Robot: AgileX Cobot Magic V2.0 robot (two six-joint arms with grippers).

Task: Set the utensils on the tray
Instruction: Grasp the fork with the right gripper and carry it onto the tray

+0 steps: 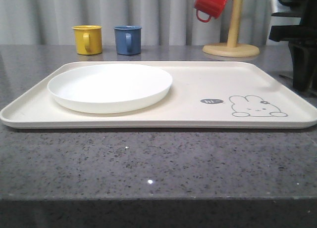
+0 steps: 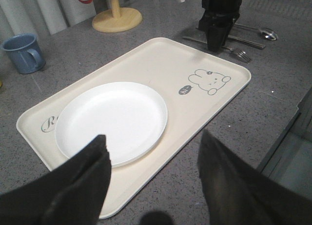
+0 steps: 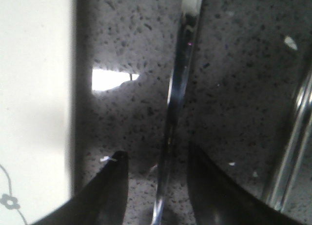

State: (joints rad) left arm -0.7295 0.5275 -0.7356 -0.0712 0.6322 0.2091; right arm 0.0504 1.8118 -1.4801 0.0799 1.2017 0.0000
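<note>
The cream tray with the rabbit drawing lies across the counter and carries a round white plate. The utensils lie on the counter just past the tray's right end: a fork nearest the tray, then flat chopsticks, then a spoon. My right gripper is lowered over them and open. Its fingers straddle the slim silver fork handle without closing on it. My left gripper hangs open and empty above the tray's near edge.
A yellow cup and a blue cup stand behind the tray. A wooden mug tree with a red mug is at the back right. The tray's rim lies close beside the right fingers.
</note>
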